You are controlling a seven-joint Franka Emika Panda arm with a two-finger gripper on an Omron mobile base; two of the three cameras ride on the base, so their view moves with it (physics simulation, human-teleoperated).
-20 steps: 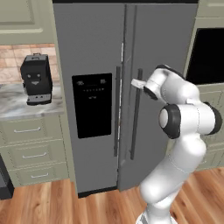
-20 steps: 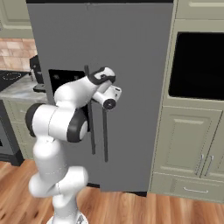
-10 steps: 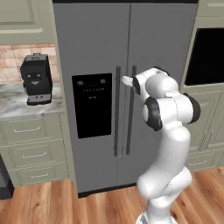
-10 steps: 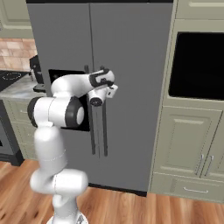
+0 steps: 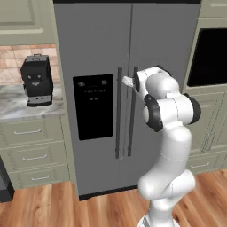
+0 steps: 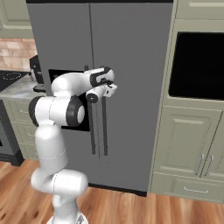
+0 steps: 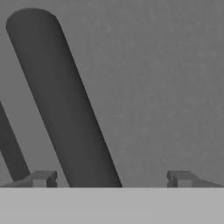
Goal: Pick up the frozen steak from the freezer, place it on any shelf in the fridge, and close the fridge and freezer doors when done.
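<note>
The end effector (image 7: 109,179) stands open, its two dark finger tips spread wide with a round, matte dark-grey bar handle (image 7: 61,100) rising between them, nearer one tip, not gripped. In the left base view the end effector (image 5: 128,81) sits at the upper ends of two long vertical bar handles (image 5: 119,113), which stand on either side of the seam of the fridge and freezer doors (image 5: 168,53). Both doors are shut: two tall, smooth grey panels, so the frozen steak is hidden behind them. Left of the end effector is one black dispenser panel (image 5: 93,106). Farther left, one boxy black coffee machine (image 5: 36,80) stands on the marbled countertop (image 5: 13,108).
</note>
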